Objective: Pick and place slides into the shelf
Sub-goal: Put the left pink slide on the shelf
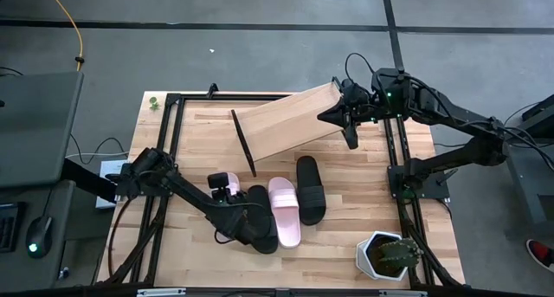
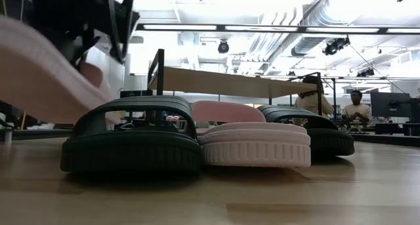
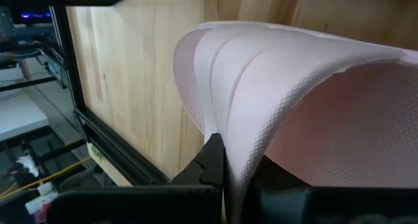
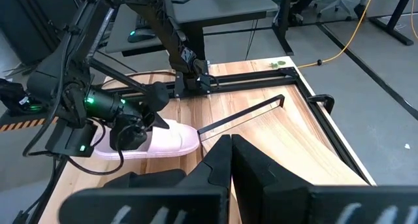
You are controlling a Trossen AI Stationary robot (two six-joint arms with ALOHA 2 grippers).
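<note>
While the right arm waits at the far right of the table, its two-finger gripper (image 1: 350, 137) shut with nothing between the fingers, sitting at the raised end of the slanted light-wood shelf board on its thin black frame (image 1: 286, 122), the left arm's gripper (image 1: 229, 193) is at work near the front of the table. Its dark fingers (image 3: 212, 160) are clamped tight on the broad strap of a pale pink open-toe slide sandal (image 3: 294, 100). In the low view this held slide (image 2: 39, 67) sits tilted above the tabletop at the left of the frame, and in the right wrist view it shows below the left gripper (image 4: 134, 136).

Three more slides lie side by side on the large wooden tabletop (image 1: 346, 245), just in front of the shelf: a black slide (image 1: 262, 219) nearest the left gripper, a second pale pink slide (image 1: 285, 212) touching it, and another black slide (image 1: 311, 189) just beside that. No slide rests on the shelf board. A small potted cactus in a white pot (image 1: 388, 255) stands at the table's front right corner.
</note>
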